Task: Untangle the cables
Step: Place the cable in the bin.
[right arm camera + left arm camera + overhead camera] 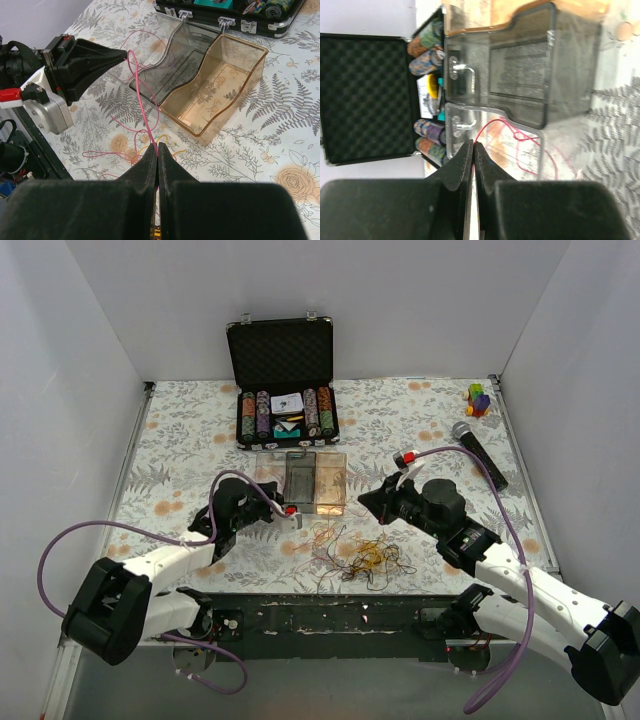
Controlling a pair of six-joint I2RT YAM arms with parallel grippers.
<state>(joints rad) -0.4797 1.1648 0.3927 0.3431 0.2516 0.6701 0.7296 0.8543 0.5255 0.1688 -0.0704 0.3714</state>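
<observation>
Near side of the clear box, top view: the cables lie as a loose clump of pink, yellow-orange and dark strands on the flower-printed table. The clump is just in front of the box, a little toward its right end, between my two arms.

One pink cable is drawn out of the clump. It rises from the tips of the right gripper, which is clenched on it with jaws pressed together. It then runs across to the left gripper, likewise clamped on the same strand. In the left wrist view the strand leaves the closed tips and curls in a loop over a clear panel beside the box's grey half.

In the top view the left gripper stands at the box's near left corner and the right gripper at its near right corner, tips pointing inward. Whether either touches the box I cannot tell.

The box itself shows a smoke-grey half and an amber half side by side, open upward.

Directly beyond the box, close to its far edge, a black case stands open. Its foam-lined lid is upright, and rows of poker chips sit inside.

Beyond and well right of the box lies a microphone. Farther still on that side is a small pile of coloured blocks.
</observation>
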